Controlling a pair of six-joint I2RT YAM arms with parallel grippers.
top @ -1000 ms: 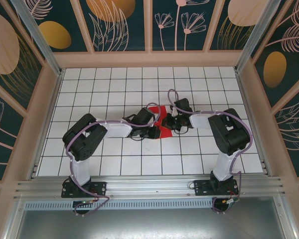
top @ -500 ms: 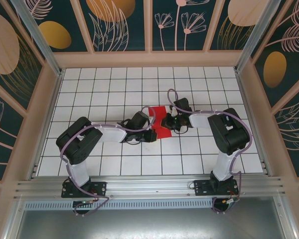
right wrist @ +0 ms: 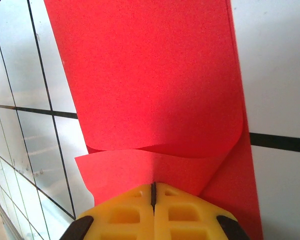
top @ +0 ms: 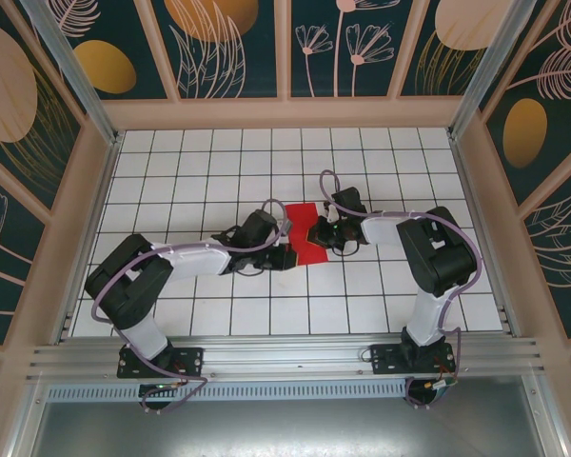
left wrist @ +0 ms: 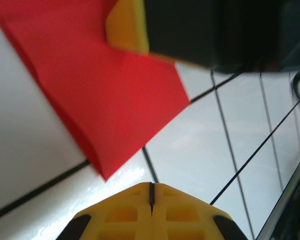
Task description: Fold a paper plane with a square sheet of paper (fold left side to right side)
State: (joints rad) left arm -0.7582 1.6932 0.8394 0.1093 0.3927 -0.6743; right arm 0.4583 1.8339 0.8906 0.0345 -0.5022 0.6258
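Red square sheet of paper (right wrist: pixel 150 75) is curled over at the right gripper (right wrist: pixel 153 186); the flap should be pressed flat evenly. Jaws are pressed together there and on the left gripper (left wrist: pixel 151 186).

L arm (top: pixel 186 257) & R arm (top: pixel 422 319) had white links w/ chunky black joint housings, each on a black base (top: pixel 160 362). A thin purple cable (top: pixel 103 290) ran in loops along each arm, base to wrist. Fingers (left wrist: pixel 121 217) were yellow plastic w/ moulded rectangular pockets, a thin dark seam b/w them & black at the outer corners.
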